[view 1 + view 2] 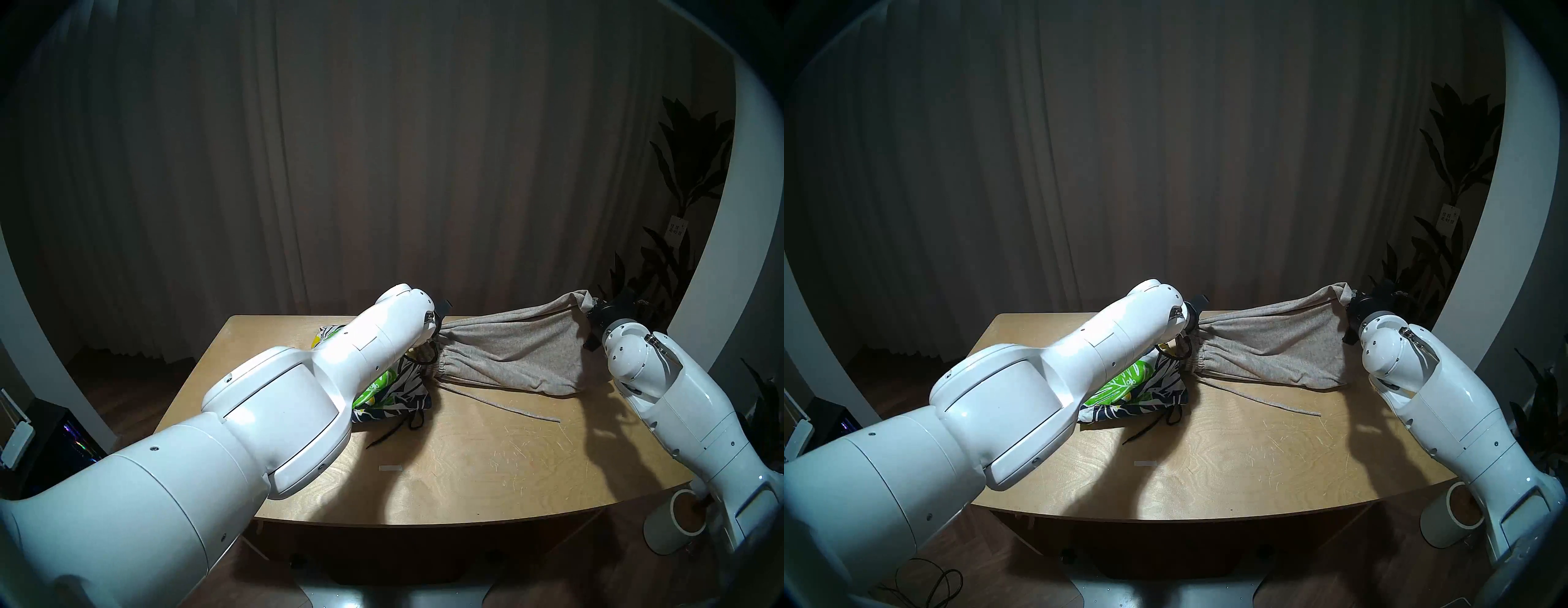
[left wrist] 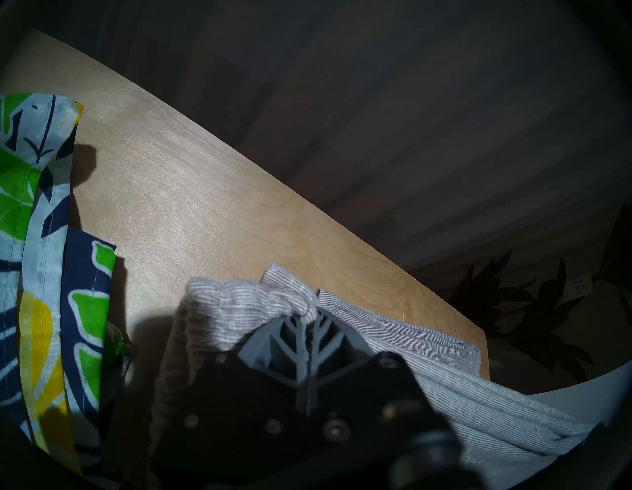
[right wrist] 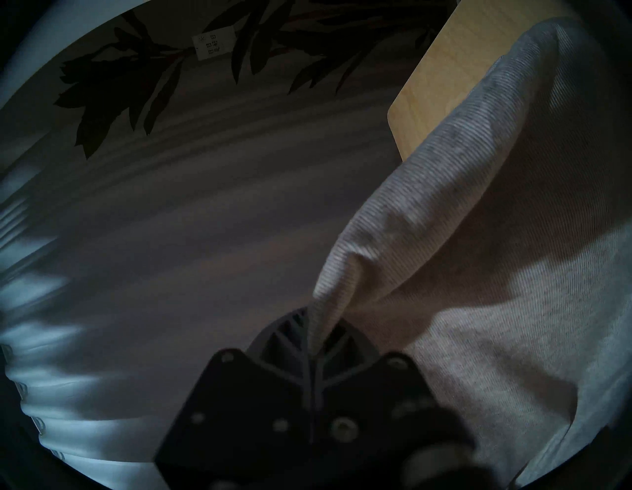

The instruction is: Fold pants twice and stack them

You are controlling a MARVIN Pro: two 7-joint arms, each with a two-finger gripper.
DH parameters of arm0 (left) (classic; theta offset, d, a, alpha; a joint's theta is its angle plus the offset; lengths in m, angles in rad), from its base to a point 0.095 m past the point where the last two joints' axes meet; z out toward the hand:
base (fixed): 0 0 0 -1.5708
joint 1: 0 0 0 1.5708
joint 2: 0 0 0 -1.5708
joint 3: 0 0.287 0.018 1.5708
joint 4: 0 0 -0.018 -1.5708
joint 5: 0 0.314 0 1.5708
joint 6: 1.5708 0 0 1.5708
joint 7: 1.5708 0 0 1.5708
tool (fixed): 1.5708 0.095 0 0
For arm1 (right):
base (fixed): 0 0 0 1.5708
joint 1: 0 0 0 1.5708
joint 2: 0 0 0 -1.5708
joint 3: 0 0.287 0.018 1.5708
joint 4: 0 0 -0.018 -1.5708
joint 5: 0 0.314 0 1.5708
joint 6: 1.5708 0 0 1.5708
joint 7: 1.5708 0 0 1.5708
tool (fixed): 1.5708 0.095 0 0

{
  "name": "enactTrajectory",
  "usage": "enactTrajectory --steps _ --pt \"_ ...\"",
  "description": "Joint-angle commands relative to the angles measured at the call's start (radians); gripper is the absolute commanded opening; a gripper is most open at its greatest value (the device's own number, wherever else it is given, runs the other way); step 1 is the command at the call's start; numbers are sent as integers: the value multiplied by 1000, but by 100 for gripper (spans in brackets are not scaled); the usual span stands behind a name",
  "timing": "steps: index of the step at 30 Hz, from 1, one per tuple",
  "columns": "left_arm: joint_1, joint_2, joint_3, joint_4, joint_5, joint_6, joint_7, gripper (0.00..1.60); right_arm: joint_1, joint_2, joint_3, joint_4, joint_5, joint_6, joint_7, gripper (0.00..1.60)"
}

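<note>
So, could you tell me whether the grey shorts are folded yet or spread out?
Spread out: the grey shorts hang stretched between the left gripper and right gripper.

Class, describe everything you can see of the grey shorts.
The grey shorts are light ribbed knit with a gathered elastic waist and a thin drawstring trailing over the wooden table. They hang stretched between the left gripper, shut on the waistband, and the right gripper, pinching the opposite end; the lower edge sags to the table.
</note>
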Motion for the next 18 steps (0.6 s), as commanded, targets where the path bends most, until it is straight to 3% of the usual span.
enactTrajectory --steps 1,8,10,18 --pt "-38 -8 2 4 10 -9 -18 0 115 -67 -19 38 -60 -7 -5 0" --pt "-43 -13 4 21 17 -17 -33 0 193 -26 -105 137 -186 66 -64 0" --pt "-43 -13 3 22 18 -18 -34 0 178 -18 -98 134 -204 84 -66 0" --pt "-45 -20 4 37 26 -26 -47 0 262 -41 -120 242 -309 149 -119 0"
